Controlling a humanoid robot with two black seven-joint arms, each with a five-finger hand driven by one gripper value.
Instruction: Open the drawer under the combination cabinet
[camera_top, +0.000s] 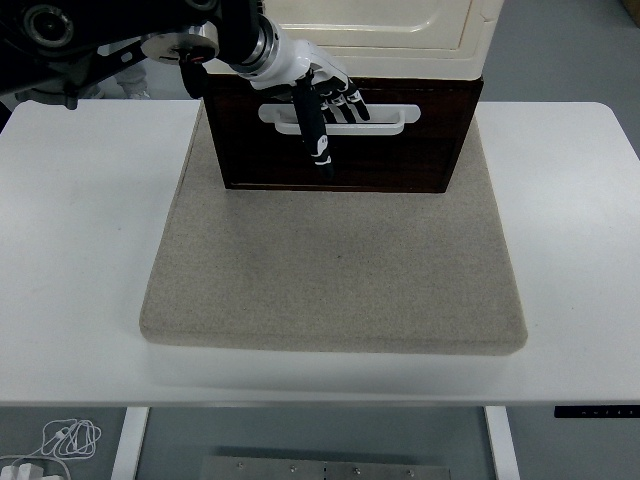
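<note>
The dark wooden drawer (340, 150) is sitting shut under the cream cabinet (375, 25), on a beige mat (335, 270) at the back of the white counter (80, 250). The left hand (325, 100) is reaching over its white handle (385, 118), fingers (318, 140) loosely extended across the slot and gripping nothing yet. The drawer looks rigid and likely light, so hooking fingertips under that stiff handle bar is probably the surest hold.
</note>
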